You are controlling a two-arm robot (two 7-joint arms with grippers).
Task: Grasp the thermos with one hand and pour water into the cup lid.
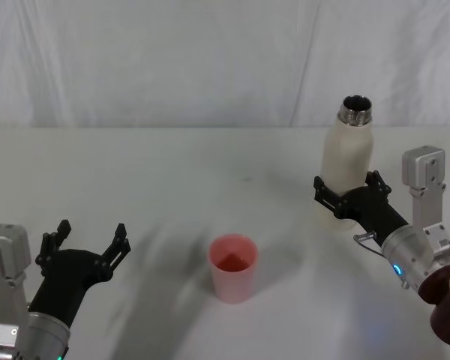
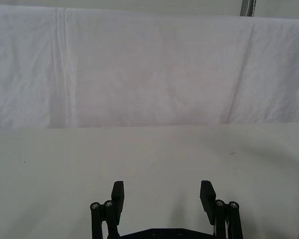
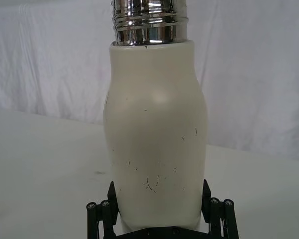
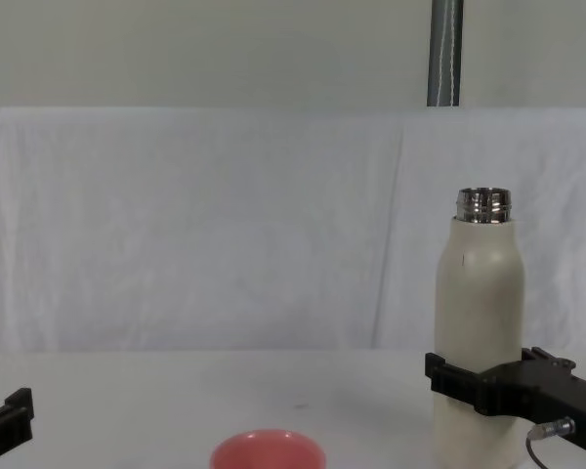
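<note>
A white table (image 1: 172, 165) is seen before a creased white cloth backdrop (image 1: 172, 60). At the near left, the black left gripper (image 1: 82, 244) is held spread over bare tabletop. The small round pink cup lid (image 1: 233, 267) is set upright near the middle. To the right, the tall cream-white thermos (image 1: 346, 169) is stood vertically, steel neck upward, its lower body clasped between the right gripper's (image 1: 349, 196) fingers.
</note>
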